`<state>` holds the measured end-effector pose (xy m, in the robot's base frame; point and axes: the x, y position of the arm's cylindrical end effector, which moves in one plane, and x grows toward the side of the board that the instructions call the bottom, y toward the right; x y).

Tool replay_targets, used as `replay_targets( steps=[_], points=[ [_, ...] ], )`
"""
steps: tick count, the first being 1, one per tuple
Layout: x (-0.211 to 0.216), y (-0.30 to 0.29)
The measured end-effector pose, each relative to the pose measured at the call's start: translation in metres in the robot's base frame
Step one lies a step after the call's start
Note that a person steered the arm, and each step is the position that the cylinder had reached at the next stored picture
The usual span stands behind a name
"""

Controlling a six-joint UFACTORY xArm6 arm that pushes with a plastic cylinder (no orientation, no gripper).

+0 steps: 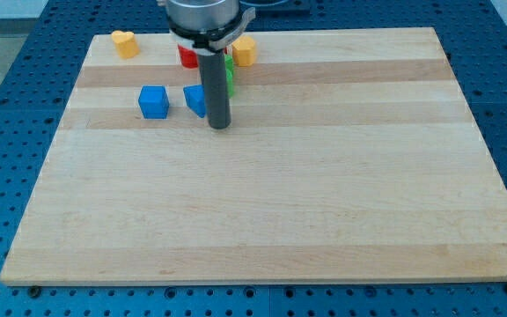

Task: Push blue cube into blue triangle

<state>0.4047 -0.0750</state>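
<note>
The blue cube (153, 102) sits on the wooden board (262, 202) near the view's upper left. To its right lies a second blue block, the blue triangle (194, 99), partly hidden by my rod. My tip (220, 125) rests on the board just right of and slightly below the blue triangle, touching or nearly touching it. The blue cube lies about a block's width left of the triangle, with a small gap between them.
A red block (186, 56) and a green block (230, 74) are partly hidden behind the rod. A yellow block (244, 50) sits at the top centre. Another yellow block (125, 42) is at the top left corner.
</note>
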Motion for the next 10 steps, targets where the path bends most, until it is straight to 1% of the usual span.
replay_targets(
  steps=[3,5,6,7,10],
  points=[
    [0.004,-0.092],
    [-0.016,-0.15],
    [-0.016,-0.16],
    [-0.019,-0.146],
    [-0.053,-0.103]
  ],
)
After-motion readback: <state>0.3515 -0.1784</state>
